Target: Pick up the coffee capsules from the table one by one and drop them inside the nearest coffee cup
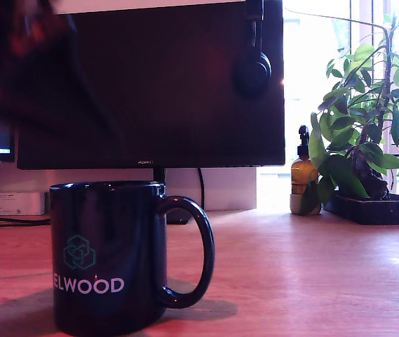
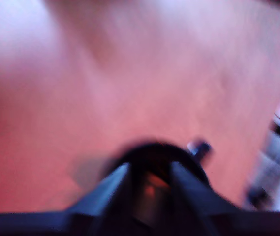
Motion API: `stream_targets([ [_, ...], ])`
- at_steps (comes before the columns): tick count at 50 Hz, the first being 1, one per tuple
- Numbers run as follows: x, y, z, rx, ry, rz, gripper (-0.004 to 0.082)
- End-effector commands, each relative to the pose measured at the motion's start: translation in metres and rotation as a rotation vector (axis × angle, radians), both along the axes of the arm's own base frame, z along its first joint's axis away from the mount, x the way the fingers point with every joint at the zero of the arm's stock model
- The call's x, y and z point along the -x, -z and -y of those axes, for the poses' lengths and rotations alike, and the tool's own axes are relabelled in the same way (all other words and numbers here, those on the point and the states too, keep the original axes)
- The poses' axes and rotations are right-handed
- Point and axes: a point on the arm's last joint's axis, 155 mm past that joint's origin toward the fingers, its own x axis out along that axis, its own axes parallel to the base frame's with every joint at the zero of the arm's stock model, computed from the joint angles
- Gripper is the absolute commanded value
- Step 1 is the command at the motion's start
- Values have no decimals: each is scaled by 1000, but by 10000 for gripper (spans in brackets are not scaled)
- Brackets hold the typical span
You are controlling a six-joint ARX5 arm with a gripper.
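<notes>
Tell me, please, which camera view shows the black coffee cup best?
The exterior view: the coffee cup stands sharp on the table, side-on, with its loop handle, teal logo and "ELWOOD" lettering plain. The wrist view is blurred and shows only a dark round rim beyond the gripper, probably the cup from above.

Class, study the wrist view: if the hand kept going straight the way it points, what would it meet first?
Most likely the open mouth of the glossy black ceramic mug, seen just beyond the hand, with the reddish-brown wooden table around it. Blur makes depth uncertain.
</notes>
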Motion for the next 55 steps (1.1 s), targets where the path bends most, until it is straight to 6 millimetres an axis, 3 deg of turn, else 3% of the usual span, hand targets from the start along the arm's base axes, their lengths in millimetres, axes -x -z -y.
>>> stream_targets([
  [1, -2, 1, -5, -7, -26, 18, -19],
  [13, -21, -32, -27, 83, -127, 151, -19],
  [33, -65, -42, -78, 158, -335, 255, -19],
  [55, -83, -14, -135, 202, -521, 233, -19],
])
